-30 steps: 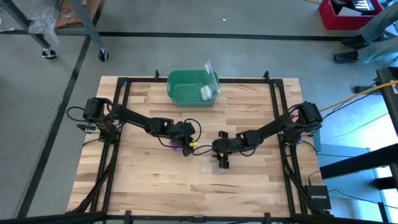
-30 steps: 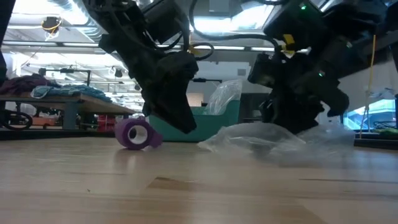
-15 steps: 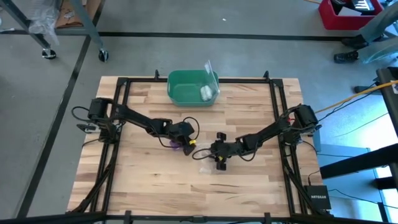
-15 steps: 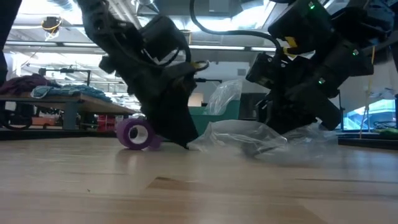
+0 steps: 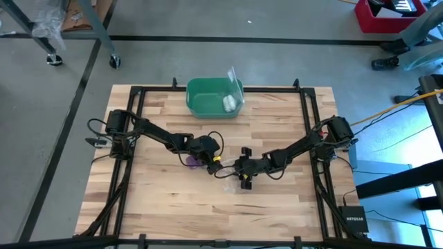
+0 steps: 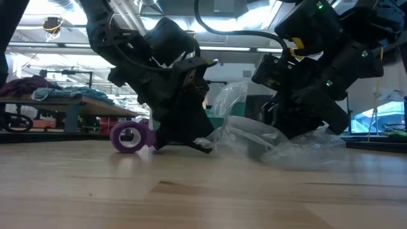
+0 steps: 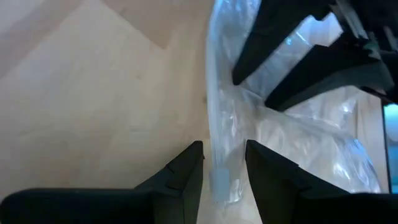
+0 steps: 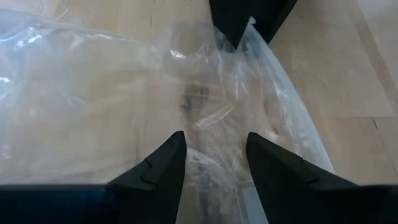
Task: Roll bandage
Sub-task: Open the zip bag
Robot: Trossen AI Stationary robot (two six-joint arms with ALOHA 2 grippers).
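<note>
- Bandage [image 6: 129, 137], a small compact purple fabric roll, lies on the pale wooden table [image 5: 277, 214] at centre-left of the low frame, just beside the left arm; in the high frame it shows as a purple spot [image 5: 191, 160] left of centre.
- Rolling looks done: no loose strip visible, though the far side is hidden by the arm.
- Left gripper [image 7: 224, 163], low at mid-frame, has fingers slightly apart astride an edge of the clear crinkled plastic bag [image 8: 93, 112]; whether they pinch it, cannot tell.
- Right gripper [image 8: 212, 155] faces it across the bag, fingers apart over the film, nothing clamped.
- Green plastic bin [image 5: 208, 93] at upper centre holds a small white roll [image 5: 228, 103].
- Remaining, by judgement: bagging or stowing the roll.
</note>
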